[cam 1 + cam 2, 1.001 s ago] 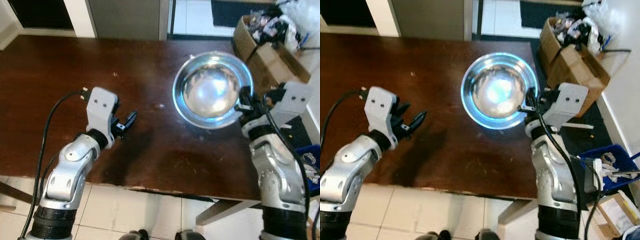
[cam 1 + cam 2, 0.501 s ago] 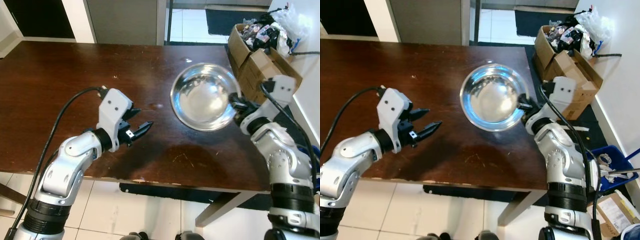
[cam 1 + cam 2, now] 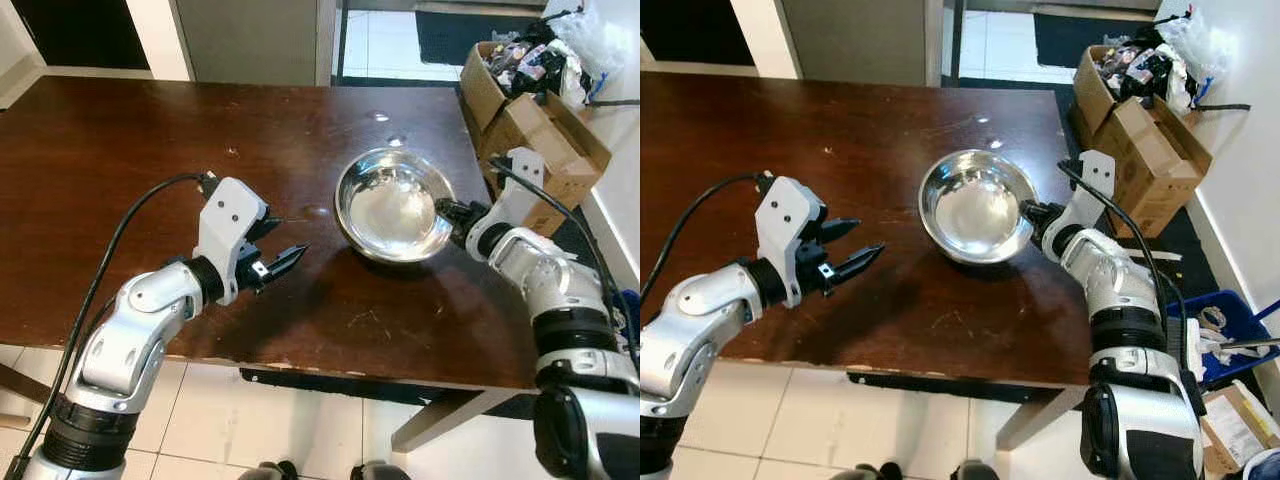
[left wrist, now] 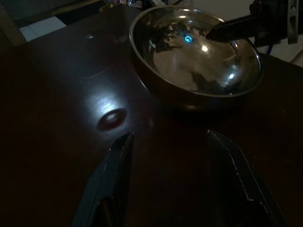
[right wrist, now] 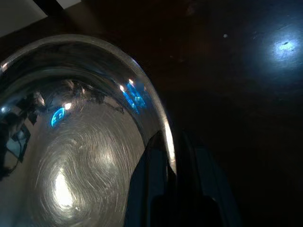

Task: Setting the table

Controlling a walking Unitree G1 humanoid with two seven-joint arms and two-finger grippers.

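Note:
A shiny steel bowl (image 3: 392, 203) rests on the dark wooden table (image 3: 120, 160), right of the middle. My right gripper (image 3: 447, 213) is shut on the bowl's right rim (image 5: 166, 137), one finger inside and one outside. My left gripper (image 3: 281, 252) hovers open and empty just above the table to the bowl's left, about a hand's width away from it. In the left wrist view its two black fingers (image 4: 113, 175) point toward the bowl (image 4: 196, 54).
Open cardboard boxes (image 3: 530, 110) full of clutter stand on the floor beyond the table's right edge. The table's near edge (image 3: 330, 365) runs above a tiled floor. A blue bin (image 3: 1220, 330) sits at the lower right.
The bowl has come down from a raised, tilted hold to sit on the table, still in my right gripper. My left gripper has moved slightly to the right.

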